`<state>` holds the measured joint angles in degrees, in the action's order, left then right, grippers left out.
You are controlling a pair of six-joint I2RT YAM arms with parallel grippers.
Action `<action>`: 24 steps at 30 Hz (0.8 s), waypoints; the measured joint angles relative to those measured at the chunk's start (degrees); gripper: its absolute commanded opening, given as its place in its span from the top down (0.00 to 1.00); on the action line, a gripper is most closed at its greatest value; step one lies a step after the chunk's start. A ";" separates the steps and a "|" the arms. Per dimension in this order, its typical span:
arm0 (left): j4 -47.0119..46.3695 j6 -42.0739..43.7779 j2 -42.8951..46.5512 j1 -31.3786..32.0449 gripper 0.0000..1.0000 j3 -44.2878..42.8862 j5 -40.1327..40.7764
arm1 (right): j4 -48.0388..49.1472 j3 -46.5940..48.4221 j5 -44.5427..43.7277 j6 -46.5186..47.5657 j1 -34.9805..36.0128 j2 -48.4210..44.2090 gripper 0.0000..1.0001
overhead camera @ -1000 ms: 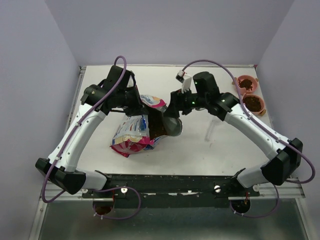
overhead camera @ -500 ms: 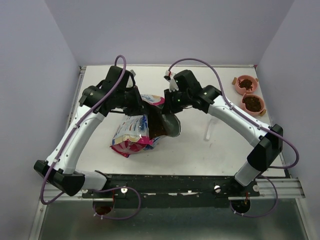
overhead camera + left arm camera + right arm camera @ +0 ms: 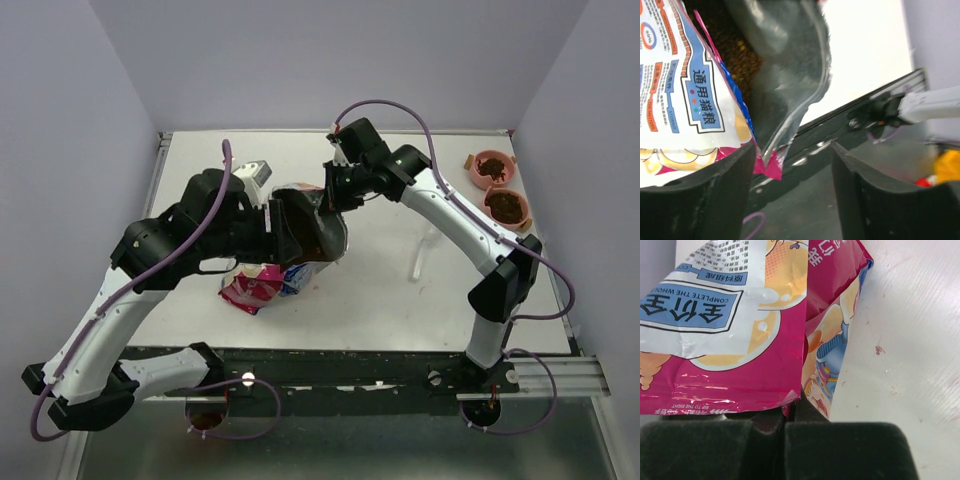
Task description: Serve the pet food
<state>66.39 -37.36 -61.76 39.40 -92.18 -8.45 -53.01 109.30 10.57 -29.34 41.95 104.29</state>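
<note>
The pink-and-blue printed bag (image 3: 262, 283) lies on the table with its mouth lifted and spread. The pet food (image 3: 318, 244) shows as dark brown pellets inside that mouth, and in the left wrist view the pet food (image 3: 737, 55) lies deep behind the silver lining. My right gripper (image 3: 331, 190) is shut on the bag's torn pink top edge (image 3: 790, 402). My left gripper (image 3: 270, 215) stands open beside the mouth. The bag's pink corner (image 3: 767, 165) sits just inside its left finger (image 3: 705, 195) with nothing clamped.
Two pink bowls holding brown kibble (image 3: 492, 167) (image 3: 507, 207) stand at the table's right edge. A clear plastic scoop (image 3: 422, 256) lies between the bag and the bowls. The black front rail (image 3: 340, 362) runs along the near edge.
My left gripper let go of the bag's edge and opened, and its arm swung toward the near left. My right gripper moved left onto the bag's mouth and shut on its top edge.
</note>
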 measured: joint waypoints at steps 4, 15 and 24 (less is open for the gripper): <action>3.76 0.31 0.09 6.21 0.28 1.92 6.99 | -3.52 4.09 0.07 -3.74 -0.85 2.01 1.00; 9.86 2.86 -7.50 18.67 0.21 -3.58 22.97 | -10.08 8.61 -0.26 -9.90 -1.38 3.19 1.00; 10.05 7.85 -7.65 19.93 0.34 -2.23 25.83 | -10.27 8.61 -0.68 -12.72 -1.55 3.06 1.00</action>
<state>76.44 -29.52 -69.41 59.33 -94.41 17.39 -63.29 117.91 9.89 -42.06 40.40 107.35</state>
